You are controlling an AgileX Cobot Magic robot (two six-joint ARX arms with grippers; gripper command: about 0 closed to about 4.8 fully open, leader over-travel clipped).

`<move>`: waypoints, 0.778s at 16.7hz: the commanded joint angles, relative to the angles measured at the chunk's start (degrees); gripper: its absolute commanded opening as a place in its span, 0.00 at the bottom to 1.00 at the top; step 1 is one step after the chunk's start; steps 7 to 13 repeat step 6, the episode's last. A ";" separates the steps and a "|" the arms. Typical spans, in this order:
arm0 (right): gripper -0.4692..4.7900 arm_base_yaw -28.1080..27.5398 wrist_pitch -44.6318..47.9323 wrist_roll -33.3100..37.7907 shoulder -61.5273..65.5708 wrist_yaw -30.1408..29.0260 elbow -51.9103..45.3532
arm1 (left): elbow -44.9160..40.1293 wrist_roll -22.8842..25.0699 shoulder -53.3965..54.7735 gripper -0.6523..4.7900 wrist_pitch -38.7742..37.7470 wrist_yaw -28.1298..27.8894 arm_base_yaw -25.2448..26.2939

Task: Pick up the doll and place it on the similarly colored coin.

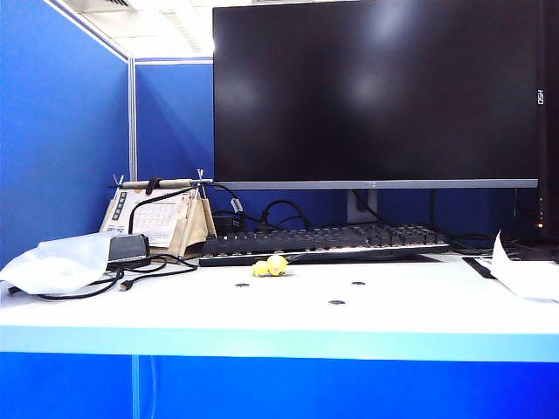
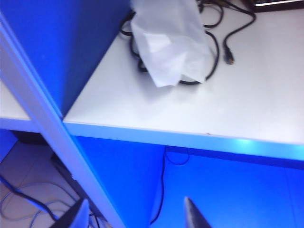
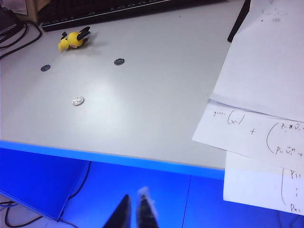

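Both grippers empty, off the desk edge; doll not yet reached.

Left gripper (image 2: 133,213): fingers spread apart, nothing between, held higher than and in front of the white desk (image 2: 247,95), near a crumpled white plastic bag (image 2: 168,40) and black cables. Right gripper (image 3: 135,213): fingertips nearly together, grasping nothing, likewise higher than the desk edge. Farther out, lying on its side just before the black keyboard (image 3: 118,9): the tiny yellow toy doll with black-tipped ears (image 3: 72,40). Probably light, rigid plastic, smooth, prone to skidding; best pinched across the rounded body, not the thin ears. Three small round coins (image 3: 78,100) nearby, well apart; which one is brass-tinted, impossible to tell. Handwritten white paper sheets (image 3: 266,71) to the right.
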 commanded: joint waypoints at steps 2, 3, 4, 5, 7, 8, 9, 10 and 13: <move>0.15 0.07 0.61 0.15 -0.02 -0.09 0.22 | -1.01 -0.04 0.07 0.61 3.54 -3.26 0.44; 0.15 0.07 0.61 0.15 -0.02 -0.09 0.22 | -1.46 0.24 0.07 0.61 5.38 -5.81 0.44; 0.15 0.07 0.61 0.15 -0.04 -0.09 0.22 | -1.53 0.35 0.07 0.61 5.92 -7.15 0.48; 0.15 0.07 0.61 0.15 -0.04 -0.09 0.22 | -1.68 0.13 0.07 0.61 5.99 -6.73 0.98; 0.15 0.07 0.61 0.15 -0.04 -0.09 0.22 | -1.79 0.02 0.09 0.61 6.05 -5.97 1.53; 0.15 0.07 0.61 0.15 -0.04 -0.09 0.22 | -1.79 0.02 0.09 0.61 6.05 -5.97 1.53; 0.15 0.07 0.61 0.15 -0.04 -0.09 0.22 | -1.79 0.02 0.09 0.61 6.05 -5.97 1.53; 0.15 0.07 0.61 0.15 -0.04 -0.09 0.22 | -1.79 0.02 0.09 0.61 6.05 -5.97 1.53; 0.15 0.07 0.61 0.15 -0.04 -0.09 0.22 | -1.79 0.02 0.09 0.61 6.05 -5.97 1.53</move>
